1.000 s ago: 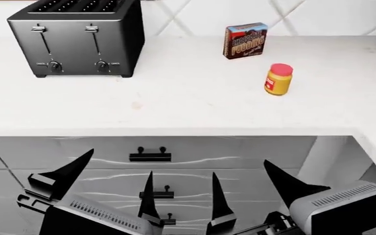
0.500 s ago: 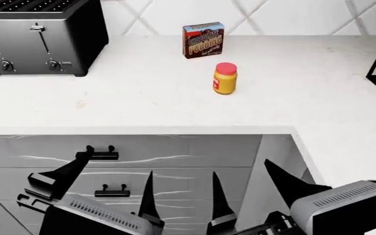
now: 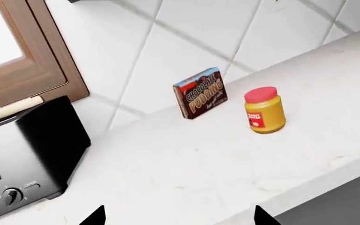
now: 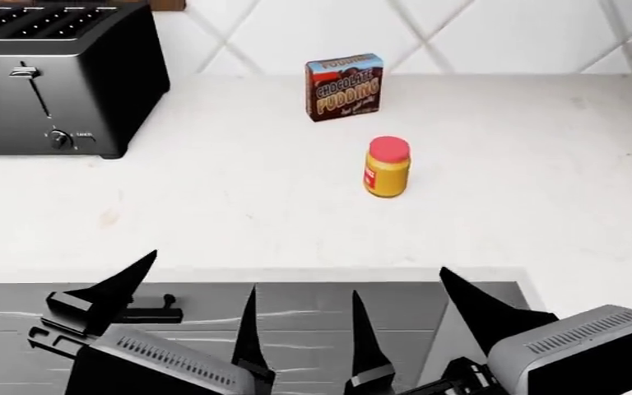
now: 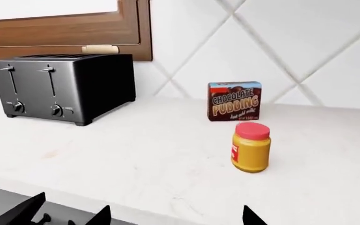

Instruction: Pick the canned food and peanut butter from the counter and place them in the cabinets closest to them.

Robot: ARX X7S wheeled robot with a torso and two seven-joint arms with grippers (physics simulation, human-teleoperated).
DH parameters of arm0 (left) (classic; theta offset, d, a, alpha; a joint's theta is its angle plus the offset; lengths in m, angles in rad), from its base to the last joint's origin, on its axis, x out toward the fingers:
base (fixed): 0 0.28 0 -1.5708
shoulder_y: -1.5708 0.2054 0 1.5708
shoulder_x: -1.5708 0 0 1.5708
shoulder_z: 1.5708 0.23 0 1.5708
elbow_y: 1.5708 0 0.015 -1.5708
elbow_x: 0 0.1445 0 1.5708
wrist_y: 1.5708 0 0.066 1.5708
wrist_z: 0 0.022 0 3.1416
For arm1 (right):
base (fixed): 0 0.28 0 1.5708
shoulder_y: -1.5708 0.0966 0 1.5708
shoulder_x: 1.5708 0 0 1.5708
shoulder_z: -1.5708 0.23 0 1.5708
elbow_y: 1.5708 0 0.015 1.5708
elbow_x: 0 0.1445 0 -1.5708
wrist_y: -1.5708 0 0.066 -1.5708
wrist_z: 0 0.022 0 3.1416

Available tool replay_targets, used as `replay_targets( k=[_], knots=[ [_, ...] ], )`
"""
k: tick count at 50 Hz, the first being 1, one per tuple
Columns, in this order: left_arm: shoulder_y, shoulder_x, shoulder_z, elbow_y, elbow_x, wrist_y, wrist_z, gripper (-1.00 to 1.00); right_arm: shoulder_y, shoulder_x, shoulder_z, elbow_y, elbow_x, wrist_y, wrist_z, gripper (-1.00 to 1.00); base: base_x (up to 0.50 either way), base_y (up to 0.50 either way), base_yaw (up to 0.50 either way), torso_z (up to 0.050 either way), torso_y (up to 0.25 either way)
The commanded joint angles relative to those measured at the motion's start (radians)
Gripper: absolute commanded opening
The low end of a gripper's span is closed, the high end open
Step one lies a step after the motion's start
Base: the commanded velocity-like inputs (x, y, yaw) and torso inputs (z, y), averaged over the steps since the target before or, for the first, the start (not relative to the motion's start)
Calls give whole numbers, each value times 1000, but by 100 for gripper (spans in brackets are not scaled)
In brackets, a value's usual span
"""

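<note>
There, white counter (image 4: 239,206) below diamond-tiled wall (image 4: 492,29)

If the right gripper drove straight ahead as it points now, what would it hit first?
Probably the peanut butter, standing near the middle of the right gripper's wrist view on the counter; depth is unclear, so it could pass over.

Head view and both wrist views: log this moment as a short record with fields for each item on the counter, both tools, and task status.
peanut butter: upright on the counter, red lid on, untouched
chocolate pudding box: standing behind the jar, near the tiled wall, apart from it
toaster: black, at the counter's back left
canned food: not visible in any view
left tool: open, empty, below the counter's front edge
right tool: open, empty, below the counter's front edge
task status: nothing picked up yet
</note>
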Motion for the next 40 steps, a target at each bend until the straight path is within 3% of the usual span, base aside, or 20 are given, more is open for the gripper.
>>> replay_targets(
  k=[1,40],
  knots=[
    [3,2,-2,-3,0,0,1,100,8,-2,-13,3,-5,-11,-3,100,500,-45,0,0,0],
    [7,13,-12,-1,-10,-13,-3,100,39,-7,-50,-2,-21,-24,18,100,474,-44,0,0,1]
  ],
)
